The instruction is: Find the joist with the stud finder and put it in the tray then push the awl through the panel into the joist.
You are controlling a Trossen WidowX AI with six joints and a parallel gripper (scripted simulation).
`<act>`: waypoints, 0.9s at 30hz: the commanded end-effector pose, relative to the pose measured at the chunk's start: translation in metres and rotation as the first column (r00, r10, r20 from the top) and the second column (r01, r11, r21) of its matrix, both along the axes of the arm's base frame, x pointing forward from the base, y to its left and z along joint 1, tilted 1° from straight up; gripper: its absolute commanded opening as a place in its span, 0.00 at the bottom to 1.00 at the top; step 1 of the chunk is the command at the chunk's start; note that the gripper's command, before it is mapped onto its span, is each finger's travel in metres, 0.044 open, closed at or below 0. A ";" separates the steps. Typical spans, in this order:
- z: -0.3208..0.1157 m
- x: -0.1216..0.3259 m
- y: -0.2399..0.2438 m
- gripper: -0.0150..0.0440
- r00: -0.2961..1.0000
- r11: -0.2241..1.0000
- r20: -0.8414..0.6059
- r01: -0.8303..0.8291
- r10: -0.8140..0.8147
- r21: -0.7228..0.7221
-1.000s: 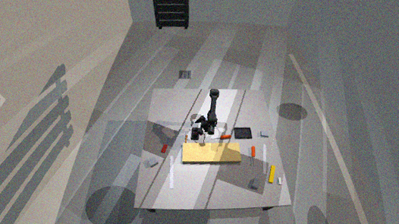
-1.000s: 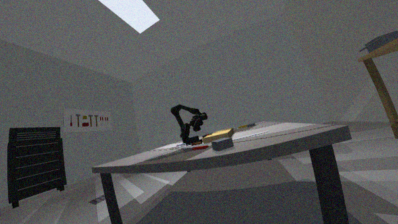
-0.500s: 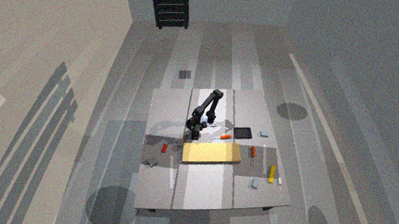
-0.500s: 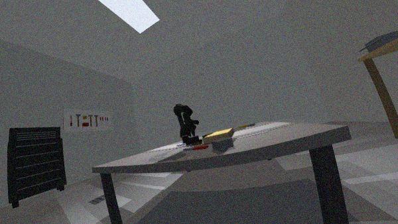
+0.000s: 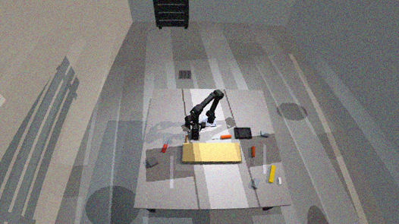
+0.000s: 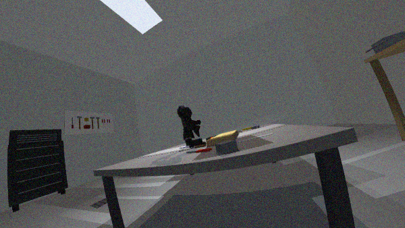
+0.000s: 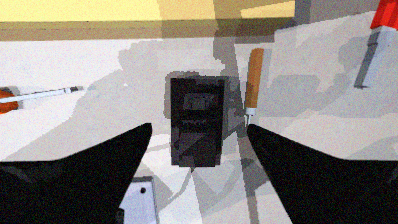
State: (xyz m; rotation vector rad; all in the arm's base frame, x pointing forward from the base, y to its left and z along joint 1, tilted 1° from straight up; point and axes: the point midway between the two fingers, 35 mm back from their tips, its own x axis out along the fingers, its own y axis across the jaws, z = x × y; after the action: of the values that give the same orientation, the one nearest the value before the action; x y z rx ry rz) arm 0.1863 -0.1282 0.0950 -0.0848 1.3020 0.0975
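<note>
The stud finder (image 7: 197, 107), a dark upright-looking block, lies between and beyond the fingertips in the wrist view. My gripper (image 5: 195, 136) (image 7: 200, 127) is open, its fingers either side of the stud finder with gaps. The awl (image 5: 186, 139) (image 7: 254, 79) has an orange-brown handle and lies right of the stud finder in the wrist view, its tip near the right fingertip. The yellow floor panel (image 5: 211, 153) (image 6: 223, 137) (image 7: 90, 12) is just beyond them. The black tray (image 5: 243, 133) is right of the arm in the top view. The joist is hidden.
An orange screwdriver (image 5: 226, 136) (image 7: 7, 101) lies between arm and tray. A red-handled tool (image 5: 164, 148) (image 6: 204, 150) (image 7: 385, 15) lies left of the panel, near a grey block (image 5: 151, 161). Another orange-handled tool (image 5: 253, 151) and a yellow bar (image 5: 272, 173) lie right of the panel.
</note>
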 end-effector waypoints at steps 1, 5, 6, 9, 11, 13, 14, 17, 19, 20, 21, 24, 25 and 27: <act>-0.006 0.001 0.001 1.00 1.000 1.000 0.002 0.003 -0.003 0.008; -0.013 0.001 0.000 1.00 1.000 1.000 0.002 0.003 -0.003 0.008; -0.014 0.001 0.000 1.00 1.000 1.000 0.002 0.003 -0.003 0.008; -0.019 0.001 0.000 1.00 1.000 1.000 0.002 0.003 -0.003 0.008; -0.022 0.001 0.000 1.00 1.000 1.000 0.002 0.003 -0.003 0.008; -0.026 0.001 0.000 1.00 1.000 1.000 0.002 0.003 -0.003 0.008; -0.027 0.001 0.000 1.00 1.000 1.000 0.002 0.003 -0.003 0.008; -0.032 0.001 0.000 1.00 1.000 1.000 0.002 0.003 -0.003 0.008; -0.035 0.000 0.001 1.00 1.000 1.000 0.002 0.003 -0.003 0.008; -0.037 0.000 0.001 1.00 1.000 1.000 0.002 0.003 -0.003 0.008; -0.039 0.000 0.001 1.00 1.000 1.000 0.002 0.003 -0.003 0.008; -0.043 0.000 0.001 1.00 1.000 1.000 0.002 0.003 -0.003 0.008; -0.045 0.000 0.001 1.00 1.000 1.000 0.002 0.003 -0.003 0.008; -0.047 0.000 0.001 1.00 1.000 1.000 0.002 0.003 -0.003 0.008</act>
State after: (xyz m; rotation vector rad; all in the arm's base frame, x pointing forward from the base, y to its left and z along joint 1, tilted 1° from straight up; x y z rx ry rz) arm 0.1855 -0.1279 0.0519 -0.0821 1.3030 0.0973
